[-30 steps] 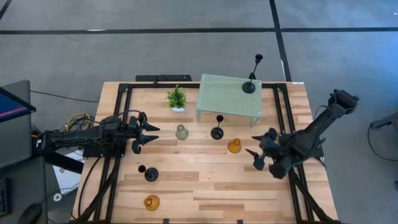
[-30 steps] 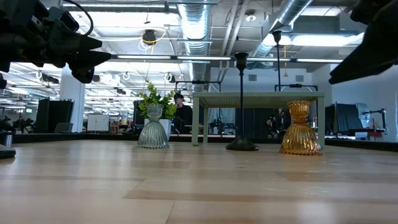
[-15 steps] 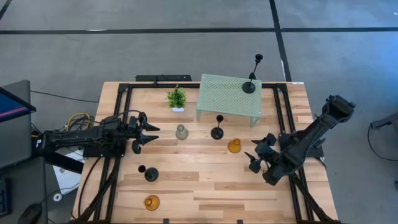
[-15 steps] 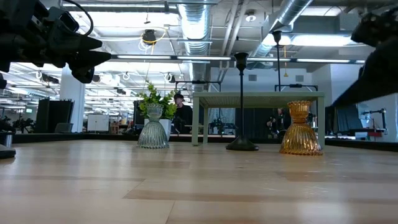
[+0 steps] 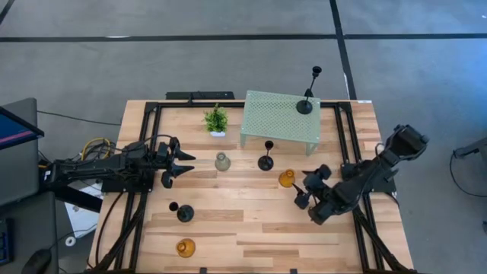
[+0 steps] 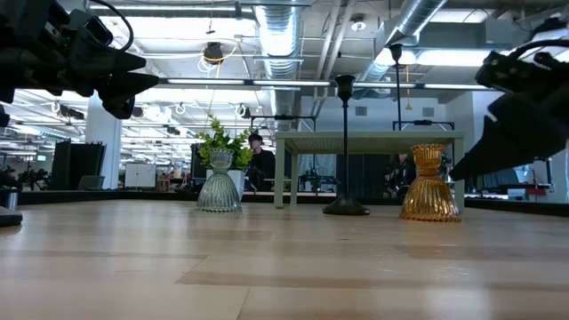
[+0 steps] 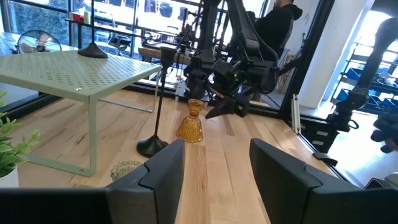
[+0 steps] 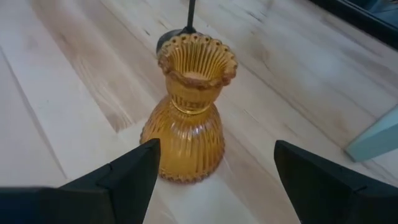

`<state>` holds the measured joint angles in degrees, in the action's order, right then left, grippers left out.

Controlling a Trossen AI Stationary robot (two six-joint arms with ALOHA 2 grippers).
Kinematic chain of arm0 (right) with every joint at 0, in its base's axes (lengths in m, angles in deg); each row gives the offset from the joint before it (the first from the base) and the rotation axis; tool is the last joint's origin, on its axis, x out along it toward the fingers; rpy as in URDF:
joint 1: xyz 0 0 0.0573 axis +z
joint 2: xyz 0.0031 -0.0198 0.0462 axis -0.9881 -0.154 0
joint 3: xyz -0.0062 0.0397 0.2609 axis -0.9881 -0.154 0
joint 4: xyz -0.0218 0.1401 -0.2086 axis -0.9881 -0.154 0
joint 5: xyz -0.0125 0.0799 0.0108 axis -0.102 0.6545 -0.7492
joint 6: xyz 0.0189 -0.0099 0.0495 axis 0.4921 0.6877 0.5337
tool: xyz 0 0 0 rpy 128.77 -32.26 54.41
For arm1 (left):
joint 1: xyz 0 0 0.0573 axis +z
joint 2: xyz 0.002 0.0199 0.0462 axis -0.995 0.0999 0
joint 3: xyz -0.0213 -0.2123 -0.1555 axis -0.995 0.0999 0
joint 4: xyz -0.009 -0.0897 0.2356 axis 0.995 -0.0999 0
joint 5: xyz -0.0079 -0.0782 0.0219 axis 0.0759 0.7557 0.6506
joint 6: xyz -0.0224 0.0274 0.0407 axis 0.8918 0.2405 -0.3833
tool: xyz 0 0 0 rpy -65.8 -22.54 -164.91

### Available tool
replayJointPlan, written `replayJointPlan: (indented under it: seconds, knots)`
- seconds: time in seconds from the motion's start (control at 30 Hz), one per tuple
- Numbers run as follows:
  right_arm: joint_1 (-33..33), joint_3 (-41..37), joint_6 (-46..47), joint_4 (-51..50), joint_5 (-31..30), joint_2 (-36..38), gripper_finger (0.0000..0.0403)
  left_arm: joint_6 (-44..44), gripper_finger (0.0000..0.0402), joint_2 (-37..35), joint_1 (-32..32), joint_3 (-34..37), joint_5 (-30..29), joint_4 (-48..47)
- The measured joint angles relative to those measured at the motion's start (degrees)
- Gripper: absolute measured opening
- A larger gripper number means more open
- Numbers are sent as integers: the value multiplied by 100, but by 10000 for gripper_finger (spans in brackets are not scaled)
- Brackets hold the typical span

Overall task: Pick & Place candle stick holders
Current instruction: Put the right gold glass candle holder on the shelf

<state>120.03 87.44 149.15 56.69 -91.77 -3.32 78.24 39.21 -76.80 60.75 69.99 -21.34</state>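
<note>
- The pale green mesh stand [image 5: 279, 118] is taken as the landmark; it is set at the far middle of the wooden table [image 5: 251, 228].
- One black candle stick holder [image 5: 306, 104] is seen standing upright on the stand's top, at its far right corner.
- A second black holder [image 5: 265, 161] is placed on the table just in front of the stand, and the clear-grey glass holder [image 5: 222, 162] is found to the front left of the stand.
- An amber glass holder [image 5: 286, 179] is located in front of the stand, slightly right of the second black holder, upright and untouched.
- The right gripper [image 5: 300, 194] is held just beside this amber holder, on its right side; its fingers are spread wide, with the holder framed between them in the right wrist view but not gripped.
- A third black holder [image 5: 183, 212] and a second amber holder [image 5: 186, 247] are set well in front of the stand, toward the near left.
- The small potted plant [image 5: 216, 120] is placed just left of the stand.
- The left gripper [image 5: 174, 160] is held above the table, left of the clear-grey holder, with its fingers parted and nothing between them.
</note>
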Motion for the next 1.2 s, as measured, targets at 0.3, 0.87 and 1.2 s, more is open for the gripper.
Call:
replayJointPlan:
  seconds: [0.3, 0.87, 1.2]
  knots:
    - [-474, 2, 307, 613, 950, -197, 305, 0, 182, -1, 0, -1, 0, 0]
    - [-1052, 4, -938, 1681, 270, -178, 305, 0, 182, -1, 0, -1, 0, 0]
    - [-1291, 2, -1544, 2372, 252, -178, 304, 0, 182, -1, 0, -1, 0, 0]
